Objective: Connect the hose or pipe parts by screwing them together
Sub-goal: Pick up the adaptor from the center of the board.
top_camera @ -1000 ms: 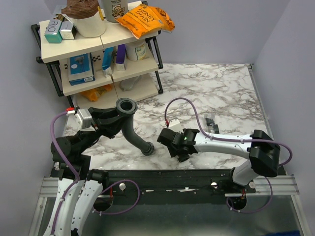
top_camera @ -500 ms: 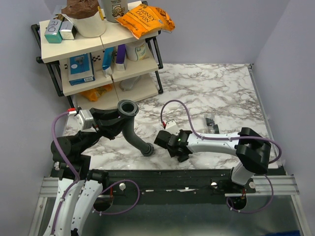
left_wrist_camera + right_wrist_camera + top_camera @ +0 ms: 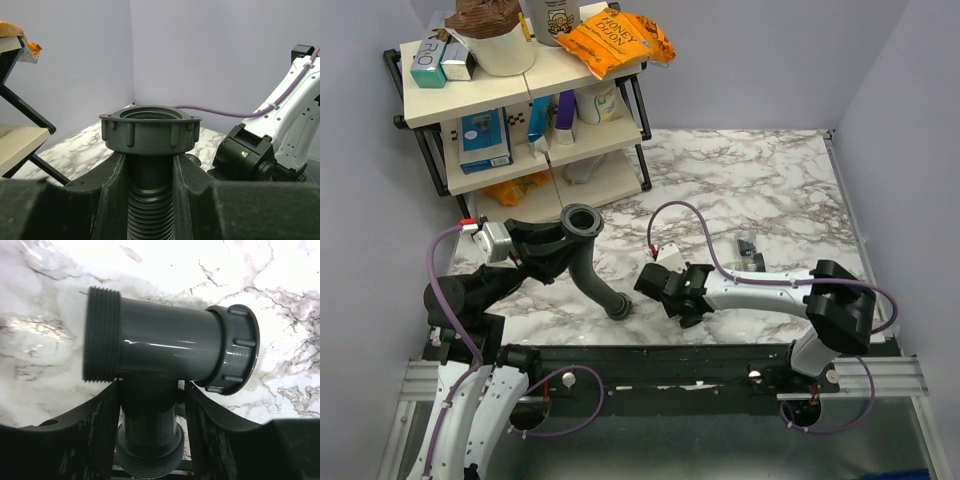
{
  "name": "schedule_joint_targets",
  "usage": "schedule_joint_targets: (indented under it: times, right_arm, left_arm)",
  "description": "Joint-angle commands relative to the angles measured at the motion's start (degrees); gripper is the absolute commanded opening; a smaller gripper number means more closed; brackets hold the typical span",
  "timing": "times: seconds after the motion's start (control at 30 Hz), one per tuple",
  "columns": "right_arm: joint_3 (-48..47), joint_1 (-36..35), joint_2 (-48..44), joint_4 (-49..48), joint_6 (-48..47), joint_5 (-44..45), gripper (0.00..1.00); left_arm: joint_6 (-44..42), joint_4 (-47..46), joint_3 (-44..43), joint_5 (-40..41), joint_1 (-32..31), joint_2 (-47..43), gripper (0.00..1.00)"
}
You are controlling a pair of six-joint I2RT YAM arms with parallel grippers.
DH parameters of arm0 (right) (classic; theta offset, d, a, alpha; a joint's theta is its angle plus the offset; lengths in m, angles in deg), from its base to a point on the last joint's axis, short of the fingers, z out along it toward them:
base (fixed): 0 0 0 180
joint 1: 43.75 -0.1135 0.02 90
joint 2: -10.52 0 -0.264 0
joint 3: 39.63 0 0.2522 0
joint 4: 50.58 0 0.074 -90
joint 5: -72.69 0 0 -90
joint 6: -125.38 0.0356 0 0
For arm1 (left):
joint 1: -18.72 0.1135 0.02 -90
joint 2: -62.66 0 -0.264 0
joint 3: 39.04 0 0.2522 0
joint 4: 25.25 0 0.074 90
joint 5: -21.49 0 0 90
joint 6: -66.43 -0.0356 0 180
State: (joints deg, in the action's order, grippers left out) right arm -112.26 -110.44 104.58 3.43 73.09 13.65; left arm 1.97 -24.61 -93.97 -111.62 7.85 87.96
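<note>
Two robot arms at the bottom of the top view: the left arm (image 3: 470,297) and the right arm (image 3: 760,290). One black ribbed hose (image 3: 588,272), left of centre. One dark grey T-shaped pipe fitting (image 3: 165,351) with three mouths, two bare-threaded and one wearing a ring nut (image 3: 235,356). One three-tier shelf rack (image 3: 430,100) at upper left, with one orange snack bag (image 3: 617,38) on top.
</note>
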Motion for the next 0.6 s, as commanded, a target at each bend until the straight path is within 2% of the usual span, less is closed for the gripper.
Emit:
schedule_joint_targets:
  times: [0.0, 0.17, 0.3, 0.4, 0.47, 0.57]
  right_arm:
    - [-3.96, -0.01, -7.48, -0.61, 0.35, 0.24, 0.01]
    - [-9.32, -0.01, -13.28, -1.05, -3.26, 2.53, 0.01]
    - [-8.2, 0.16, -20.3, -9.64, -9.04, 2.0, 0.01]
    - [-9.94, 0.69, -19.53, -8.97, -9.94, 1.82, 0.01]
    - [-10.56, 0.6, -16.9, -4.41, -8.63, 2.87, 0.01]
    - [-7.15, 0.6, -13.65, -1.14, -5.2, 3.76, 0.01]
  left_arm:
    - [0.56, -1.64, -2.16, -1.71, 0.15, 0.36, 0.0]
    - [0.39, -1.55, -1.99, -1.89, 0.15, 0.19, 0.0]
    - [0.3, -1.73, -1.46, -2.06, 0.15, 0.1, 0.0]
    - [-0.05, -1.38, -1.55, -1.98, 0.15, -0.07, 0.0]
    - [-0.23, -0.85, -1.64, -1.71, 0.15, -0.25, 0.0]
    - [-0.58, -0.32, -1.81, -1.62, 0.24, -0.86, 0.0]
